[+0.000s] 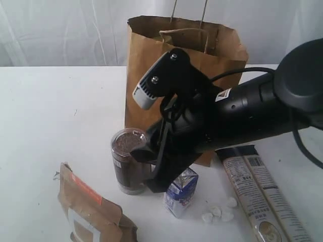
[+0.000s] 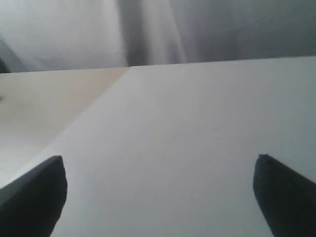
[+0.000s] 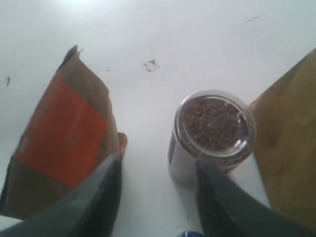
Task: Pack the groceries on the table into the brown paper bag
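Observation:
The brown paper bag (image 1: 151,75) stands open and upright at the back of the table (image 1: 50,111). In front of it is the smaller dark-filled jar (image 1: 127,161) (image 3: 215,126). My right gripper (image 1: 150,171) (image 3: 158,163) is open just beside it, one finger overlapping the jar's side and only bare table in the gap. The kraft pouch with the orange strip (image 1: 88,212) (image 3: 64,138) lies by the other finger. The blue-white carton (image 1: 180,192) and the long printed packet (image 1: 262,196) sit to the right. My left gripper (image 2: 159,159) is open over bare tabletop. The tan-lidded jar and the yellow bottle are out of view.
Small white bits (image 1: 218,210) lie between the carton and the packet. A small paper scrap (image 3: 151,64) rests on the table beyond the jar. The right arm's black body crosses in front of the bag's lower half. White curtains hang behind the table.

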